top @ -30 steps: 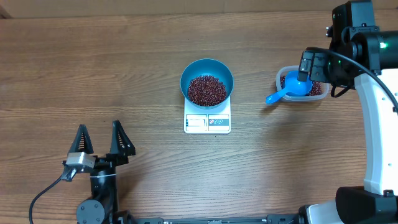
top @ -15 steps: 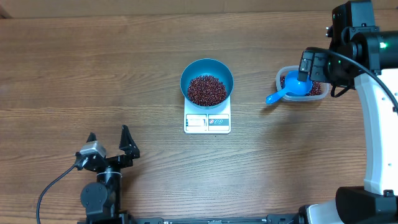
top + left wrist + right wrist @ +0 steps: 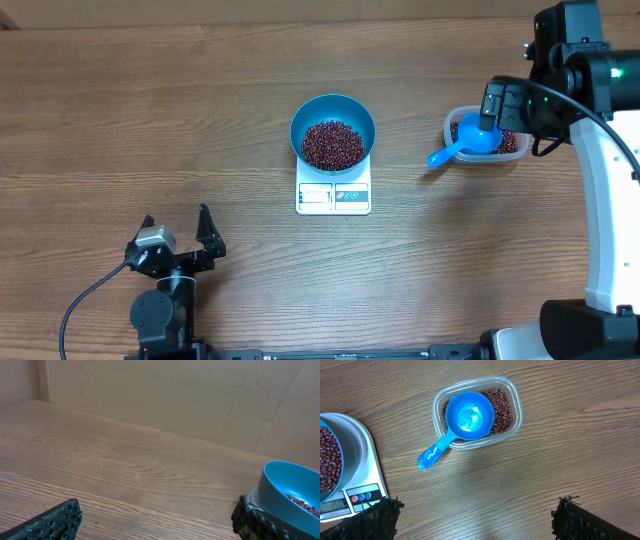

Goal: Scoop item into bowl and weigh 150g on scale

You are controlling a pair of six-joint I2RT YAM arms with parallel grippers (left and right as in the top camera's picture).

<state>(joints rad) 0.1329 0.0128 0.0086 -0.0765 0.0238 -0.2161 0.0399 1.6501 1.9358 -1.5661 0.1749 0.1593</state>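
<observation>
Well, start at the lower left of the overhead view: your left gripper [image 3: 177, 224] sits low over the brown wood-grain table [image 3: 150, 100], its two black fingers spread wide with nothing between them. In the left wrist view, only bare wood shows between those fingers, and the blue bowl peeks in at the right edge.

Move to the centre of the frame and you find the round deep blue bowl [image 3: 333, 101] standing on the small flat white square scale [image 3: 333, 197]. The bowl covers the scale's back part, so only the front panel with display and buttons shows. A heap of small dark red-brown beans [image 3: 333, 145] fills the bowl's bottom. You cannot read the display; it is too small.

Further right, the small blue plastic scoop [image 3: 470, 143] rests with its cup inside the clear rectangular plastic tub [image 3: 516, 414], on top of more beans there. Its handle juts out over the tub's rim toward the lower left. The cup looks empty.

Your right gripper [image 3: 477, 510] hangs above the table near the tub, fingers wide apart, holding nothing and touching neither scoop nor tub.
</observation>
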